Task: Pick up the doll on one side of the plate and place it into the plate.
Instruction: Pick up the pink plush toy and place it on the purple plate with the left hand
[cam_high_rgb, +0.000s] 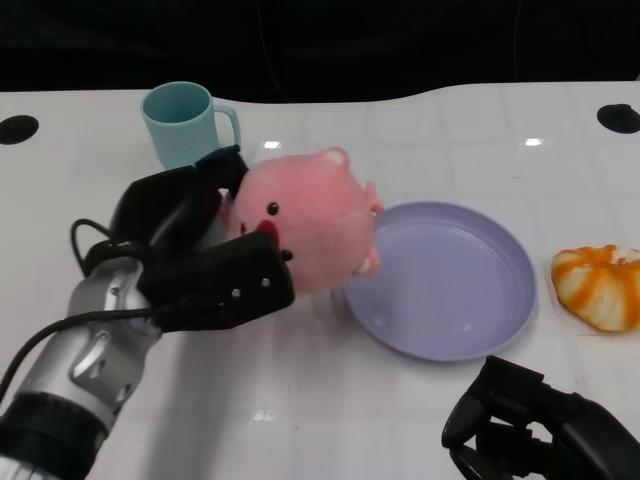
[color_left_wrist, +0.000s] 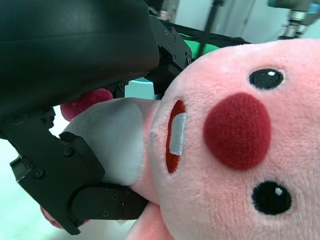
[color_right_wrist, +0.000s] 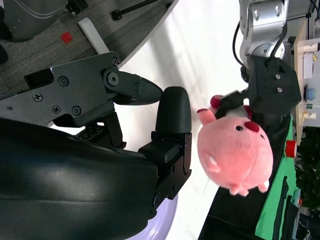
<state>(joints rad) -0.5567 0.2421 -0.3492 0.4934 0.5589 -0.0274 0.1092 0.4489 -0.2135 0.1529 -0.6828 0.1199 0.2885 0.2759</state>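
Starting nearest you, your right hand sits low at the worktop's near edge, just short of the plate's near rim; its fingers are curled in and hold nothing. A stretch of bare white worktop lies between it and your left forearm.

Your left hand grips the doll by the belly, below the face — fingers wrap it above and below, and the left wrist view shows dark fingers pressed into the white belly patch. The pink doll is round, with no clear long axis; its face, with red nose and dark eyes, points toward you and slightly left in the head view. It hangs at the plate's left rim, its right side overlapping that rim, not yet inside.

The lilac plate is empty. An orange-and-white plush lies well apart to its right, near the worktop's right edge.

Farther back, a teal mug stands upright just behind your left hand — close quarters there.
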